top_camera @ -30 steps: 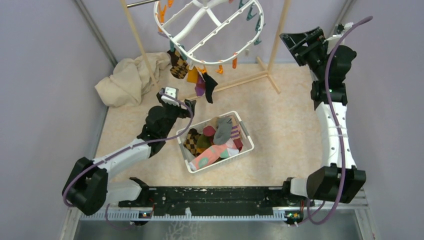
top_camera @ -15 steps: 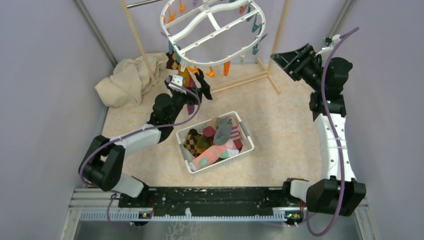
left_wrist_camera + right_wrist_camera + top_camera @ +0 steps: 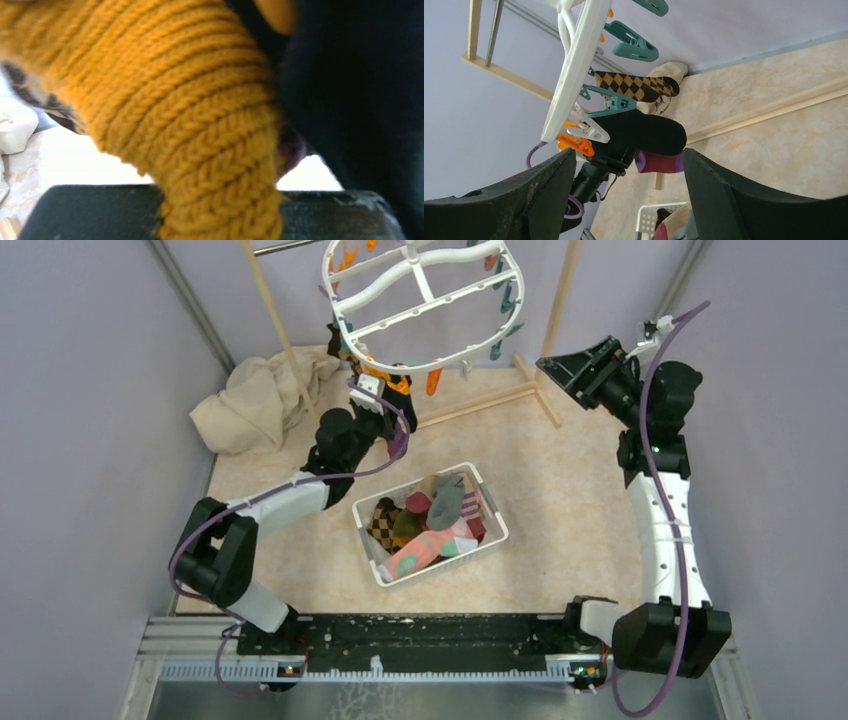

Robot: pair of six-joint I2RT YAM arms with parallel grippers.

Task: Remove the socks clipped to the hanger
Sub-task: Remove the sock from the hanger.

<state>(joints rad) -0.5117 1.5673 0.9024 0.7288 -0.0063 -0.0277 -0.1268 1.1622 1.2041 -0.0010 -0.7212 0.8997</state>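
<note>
Hanging from pegs at the left side of the white hanger [image 3: 425,285], above the far part of the counter [image 3: 570,500]: a bunch of socks [image 3: 390,390].
- argyle sock [image 3: 634,86]: brown and yellow, next to a teal peg [image 3: 614,102].
- black sock [image 3: 649,132]: just below the argyle one.
- maroon sock [image 3: 659,162]: purple at both ends, lowest of the three.
- mustard knitted sock [image 3: 175,125]: fills the left wrist view, with black fabric to its right.
- left end effector [image 3: 385,402]: raised into the bunch. The mustard sock runs down across its dark fingers [image 3: 90,210]. Whether they are clamped on it cannot be told.
- right end effector [image 3: 550,365]: in the air to the right of the hanger and apart from it, fingers spread wide, facing the socks.
- basket [image 3: 491,502]: white, on the counter below the hanger, filled with loose socks [image 3: 430,520] in mixed colours.
- wooden rack [image 3: 277,330]: a pole on either side of the hanger.
- beige cloth [image 3: 255,400]: heaped in the far left corner.
</note>
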